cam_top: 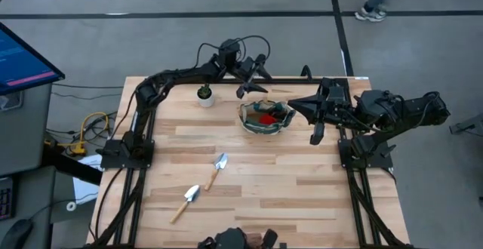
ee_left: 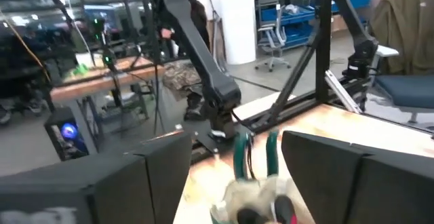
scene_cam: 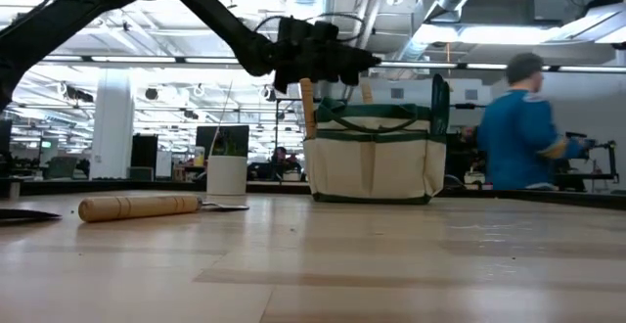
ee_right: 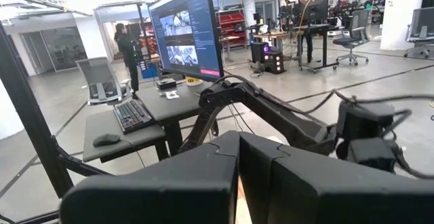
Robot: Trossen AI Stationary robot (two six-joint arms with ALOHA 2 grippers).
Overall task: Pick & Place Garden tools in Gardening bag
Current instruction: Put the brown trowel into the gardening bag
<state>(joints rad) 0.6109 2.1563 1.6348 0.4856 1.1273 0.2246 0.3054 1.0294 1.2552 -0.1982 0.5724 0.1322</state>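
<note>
The gardening bag (cam_top: pixel 266 118) is located upright at the far middle of the table (cam_top: pixel 302 189), with wooden handles seen rising from it in the low view, and two trowels are found lying flat on the boards nearer the front edge than the bag: one trowel (cam_top: pixel 217 167) close in front of it and a second trowel (cam_top: pixel 186 201) further out toward the front left. A small white pot (cam_top: pixel 205 96) is noted just to the left of the bag. The left gripper (cam_top: pixel 253 79) is held above the bag's far-left side with its fingers spread and empty, while the right gripper (cam_top: pixel 311 115) is positioned just to the right of the bag with its fingers pressed together on nothing.
</note>
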